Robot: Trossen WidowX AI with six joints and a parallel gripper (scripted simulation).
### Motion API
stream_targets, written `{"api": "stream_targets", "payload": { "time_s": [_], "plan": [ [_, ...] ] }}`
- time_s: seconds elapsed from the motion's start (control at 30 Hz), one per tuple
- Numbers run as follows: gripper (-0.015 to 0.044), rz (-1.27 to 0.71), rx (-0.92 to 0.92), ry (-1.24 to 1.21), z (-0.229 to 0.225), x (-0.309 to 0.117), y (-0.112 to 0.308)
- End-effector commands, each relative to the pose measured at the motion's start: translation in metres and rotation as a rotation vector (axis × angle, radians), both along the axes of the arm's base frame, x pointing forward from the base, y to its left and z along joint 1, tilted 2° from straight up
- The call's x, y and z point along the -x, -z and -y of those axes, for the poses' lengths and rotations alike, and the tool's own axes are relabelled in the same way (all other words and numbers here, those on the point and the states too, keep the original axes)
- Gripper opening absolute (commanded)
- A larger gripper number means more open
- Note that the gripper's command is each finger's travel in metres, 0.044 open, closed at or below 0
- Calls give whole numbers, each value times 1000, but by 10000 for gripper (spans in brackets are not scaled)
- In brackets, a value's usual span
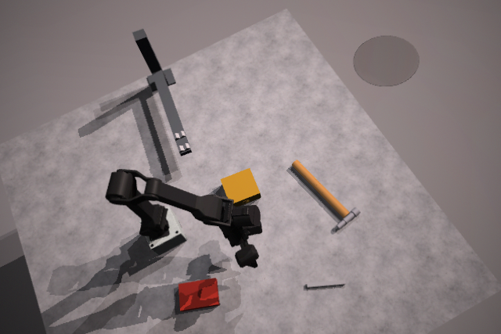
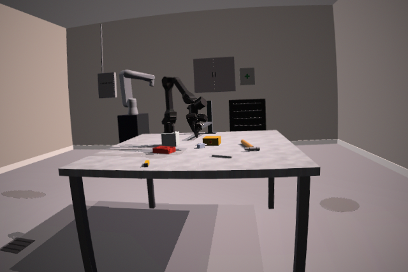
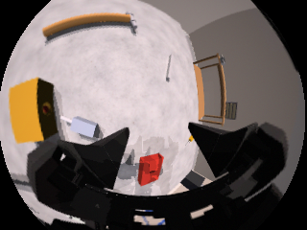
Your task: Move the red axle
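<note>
The beam, a yellow-orange block (image 1: pixel 240 184) (image 2: pixel 215 139) (image 3: pixel 24 111), stands on the table. The end of the red axle (image 2: pixel 210 141) (image 3: pixel 46 109) shows in a round hole in its dark side face. The grey bracket (image 1: pixel 170 105) (image 2: pixel 209 112) has an upright post and a long raised arm. Small white V-blocks (image 1: pixel 186 146) sit on that arm's end. My gripper (image 3: pixel 159 128) is open and empty. It hangs above the table, beside the beam on its axle-hole side. In the top view the fingers are seen too nearly edge-on to separate.
A blue-grey block (image 2: pixel 200 146) (image 3: pixel 84 127) with a pale stem lies near the beam. A red block (image 1: pixel 198 294) (image 2: pixel 163 150) (image 3: pixel 151 169) lies by the arm's base. A hammer (image 1: pixel 319 188) (image 2: pixel 247 144), a thin grey rod (image 1: pixel 325 285) (image 2: pixel 221 156) and a small yellow item (image 2: pixel 146 162) lie farther off.
</note>
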State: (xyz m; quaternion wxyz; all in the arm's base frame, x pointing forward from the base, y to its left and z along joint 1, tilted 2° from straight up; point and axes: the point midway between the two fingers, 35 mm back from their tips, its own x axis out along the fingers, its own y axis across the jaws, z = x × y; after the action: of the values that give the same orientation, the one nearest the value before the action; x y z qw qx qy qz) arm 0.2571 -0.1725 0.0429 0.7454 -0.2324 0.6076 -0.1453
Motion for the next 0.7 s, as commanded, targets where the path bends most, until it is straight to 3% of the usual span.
{"api": "stream_targets", "payload": {
  "time_s": [0.0, 0.13, 0.67],
  "plan": [
    [440, -394, -290, -801, -84, -4, 11],
    [440, -449, -369, -1005, -106, 0, 7],
    [440, -449, -369, -1005, -106, -1, 21]
  ]
}}
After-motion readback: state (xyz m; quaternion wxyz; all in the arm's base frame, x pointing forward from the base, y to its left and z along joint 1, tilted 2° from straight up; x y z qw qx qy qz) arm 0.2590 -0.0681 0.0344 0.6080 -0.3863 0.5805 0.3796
